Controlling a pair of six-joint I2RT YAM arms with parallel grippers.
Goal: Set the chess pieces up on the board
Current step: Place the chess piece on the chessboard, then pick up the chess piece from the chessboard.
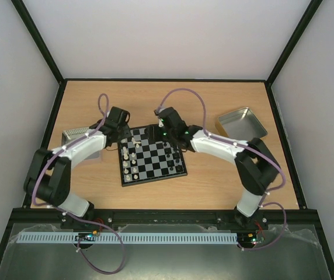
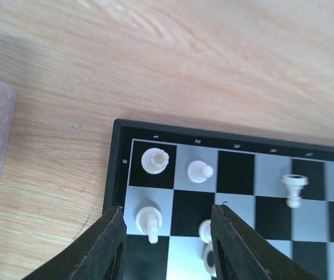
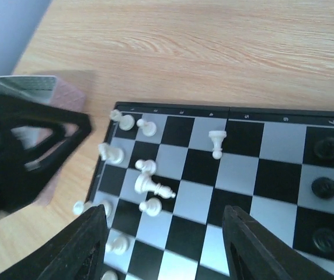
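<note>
**Both grippers held open over the white end of the chessboard**

The chessboard [image 1: 155, 160] is laid on the wooden tabletop [image 1: 214, 186] between the two arms, turned slightly askew. The white pieces [image 1: 133, 160] are gathered along its left edge, and the black pieces [image 3: 324, 186] are lined up on the opposite edge.

In the right wrist view several white pieces are seen tipped over. Among them is a taller one [image 3: 152, 186] lying across two squares. One small white piece [image 3: 78, 206] is seen at or just past the rim; which cannot be told.

The left gripper [image 2: 167, 210] is held above the far left corner of the board. Its fingers [image 2: 105, 248] are spread apart and nothing is gripped. An upright white piece [image 2: 148, 220] is seen in the gap, close to the left-hand finger, and a white rook [image 2: 155, 160] is stood upright on the corner square beyond it.

The right gripper [image 3: 166, 210] is positioned just beside the left one, over the same end of the board. Its fingers [image 3: 254, 245] are likewise held wide and nothing is clasped between them.

A silver metal tin [image 1: 241, 122] is set on the tabletop well to the right of the board. A second tin [image 1: 73, 136] is partly hidden behind the left arm.
</note>
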